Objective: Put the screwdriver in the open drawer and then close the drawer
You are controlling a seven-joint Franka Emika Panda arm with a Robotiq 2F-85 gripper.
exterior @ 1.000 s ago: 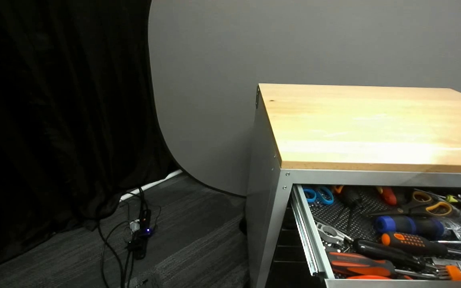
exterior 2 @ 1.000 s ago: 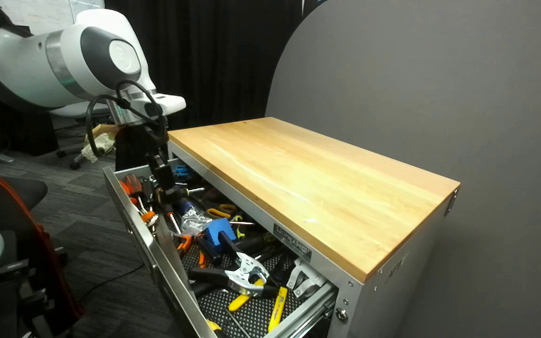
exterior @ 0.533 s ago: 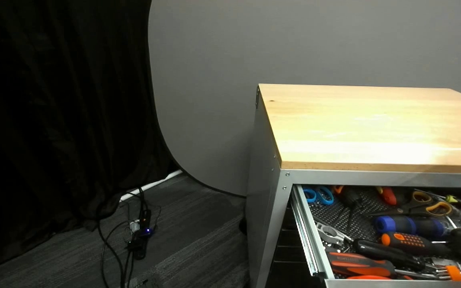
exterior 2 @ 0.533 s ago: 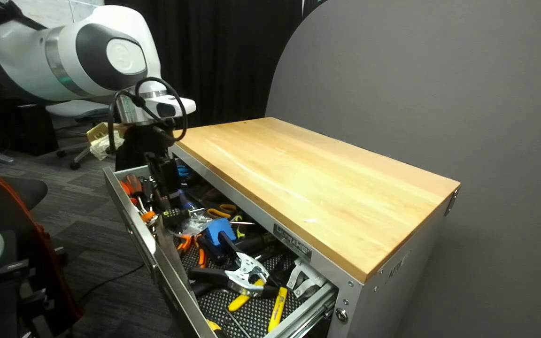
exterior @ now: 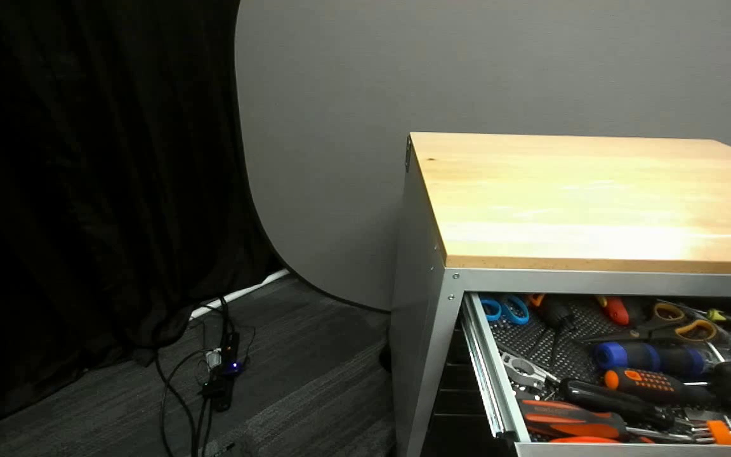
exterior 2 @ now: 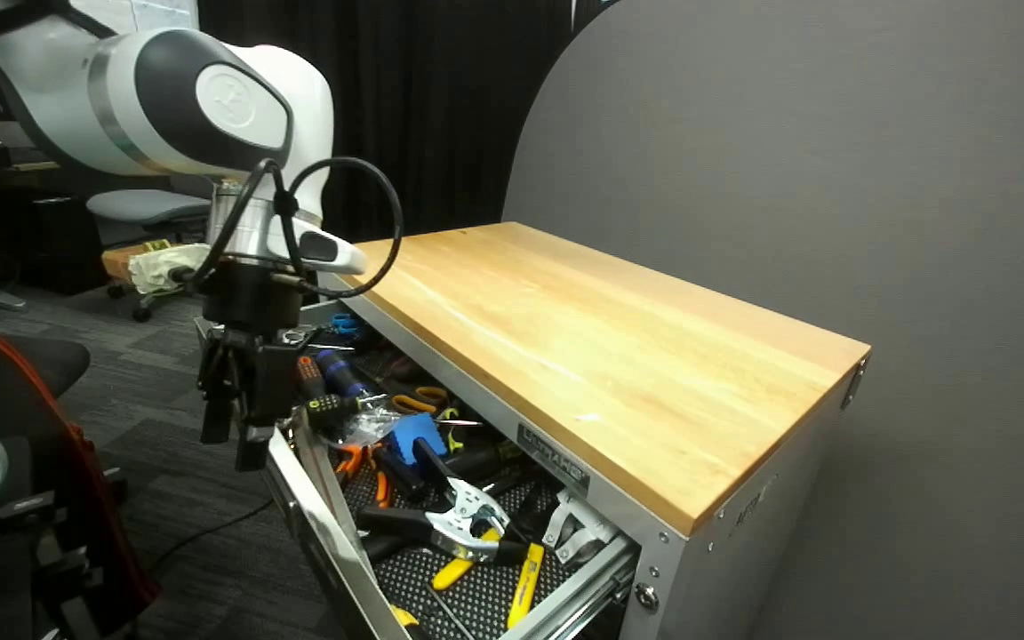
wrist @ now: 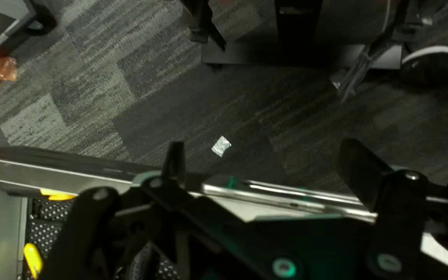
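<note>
My jaws stood spread, empty, beside front of drawer (exterior 2: 339, 544). Stubby black-and-yellow screwdriver (exterior 2: 332, 404) lay inside, among tools (exterior: 648, 360). I judged it light, hard, needing no grasp; drawer stiff, probably heavy, bare metal slippery. Flat push near bar handle (wrist: 266, 200) seemed best.

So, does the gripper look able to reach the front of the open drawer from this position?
Probably yes. The open gripper seems to hang on the outer side of the drawer front, and I see nothing between them. Whether they touch, I cannot tell.
</note>
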